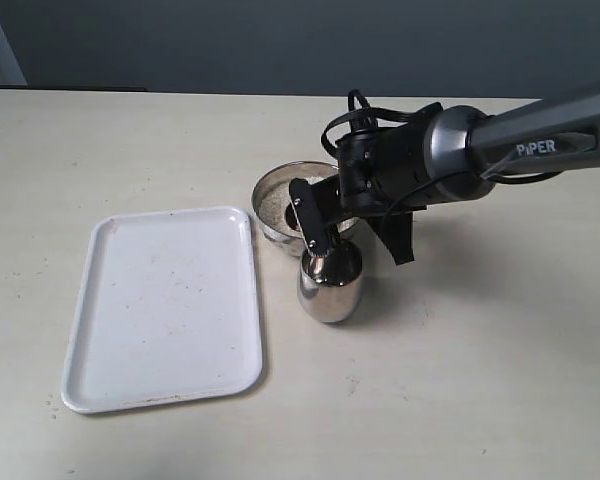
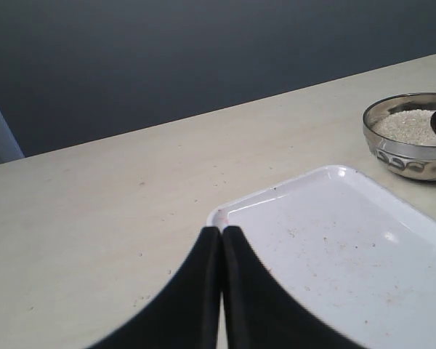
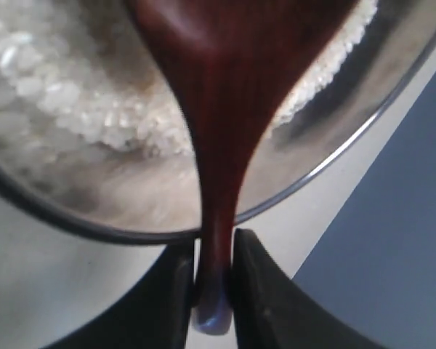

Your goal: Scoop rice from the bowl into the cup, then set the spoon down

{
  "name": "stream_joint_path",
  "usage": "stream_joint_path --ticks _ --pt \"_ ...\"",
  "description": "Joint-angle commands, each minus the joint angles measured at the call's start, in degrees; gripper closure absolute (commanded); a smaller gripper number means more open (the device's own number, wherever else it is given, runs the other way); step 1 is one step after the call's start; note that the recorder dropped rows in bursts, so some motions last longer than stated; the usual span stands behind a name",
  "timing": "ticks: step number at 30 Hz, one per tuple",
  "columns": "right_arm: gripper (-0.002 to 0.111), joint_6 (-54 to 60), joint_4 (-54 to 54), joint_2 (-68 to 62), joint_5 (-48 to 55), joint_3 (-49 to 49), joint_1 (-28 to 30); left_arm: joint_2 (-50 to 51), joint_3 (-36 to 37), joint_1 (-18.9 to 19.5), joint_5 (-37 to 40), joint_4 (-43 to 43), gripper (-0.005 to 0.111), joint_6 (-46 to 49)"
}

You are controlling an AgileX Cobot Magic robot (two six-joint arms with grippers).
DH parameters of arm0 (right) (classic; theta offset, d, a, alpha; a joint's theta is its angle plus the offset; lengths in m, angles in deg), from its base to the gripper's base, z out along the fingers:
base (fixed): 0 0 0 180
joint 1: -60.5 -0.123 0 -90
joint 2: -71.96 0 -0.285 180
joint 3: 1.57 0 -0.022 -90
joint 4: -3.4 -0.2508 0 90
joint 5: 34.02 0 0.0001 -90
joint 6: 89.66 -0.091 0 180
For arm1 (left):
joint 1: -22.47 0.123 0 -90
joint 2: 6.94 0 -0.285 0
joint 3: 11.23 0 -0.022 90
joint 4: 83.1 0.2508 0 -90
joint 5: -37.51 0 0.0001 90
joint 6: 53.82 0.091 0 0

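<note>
Flat white rectangular tray (image 1: 165, 310) lies left of the round shiny steel bowl (image 1: 272, 236) on the pale table (image 1: 480, 400). Left gripper (image 2: 221, 231) hangs clear of the tray, jaws pressed together on nothing. The bowl holds off-white uncooked rice (image 3: 73, 102). Small steel cup (image 1: 330, 290) stands upright just beside the bowl. Right gripper (image 3: 214, 251), reaching from the bowl's right, clamps the slender handle of the dark reddish-brown wooden spoon (image 3: 225, 109). The spoon's long axis runs from the jaws into the bowl, its oval end pointing over the rice.
</note>
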Motion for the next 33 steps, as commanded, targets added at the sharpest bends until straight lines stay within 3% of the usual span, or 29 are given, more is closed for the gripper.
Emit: stream_joint_path --ticks 1,10,17,27,33 --pt "0.109 1.59 -1.67 0.00 0.91 -0.28 0.36 -0.25 -0.14 -0.26 -0.84 -0.38 0.106 -0.30" --pt "0.109 1.59 -3.86 0.00 2.99 -7.85 0.36 -0.25 -0.14 -0.26 -0.84 -0.38 0.106 -0.30" --pt "0.109 4.42 -8.59 0.10 5.53 -8.45 0.36 -0.25 -0.14 -0.26 -0.84 -0.38 0.106 -0.30" --pt "0.109 12.58 -24.70 4.04 12.47 -8.45 0.36 -0.25 -0.14 -0.26 -0.84 -0.38 0.106 -0.30" --pt "0.109 13.38 -27.63 5.50 16.31 -8.45 0.36 -0.25 -0.14 -0.26 -0.84 -0.38 0.106 -0.30"
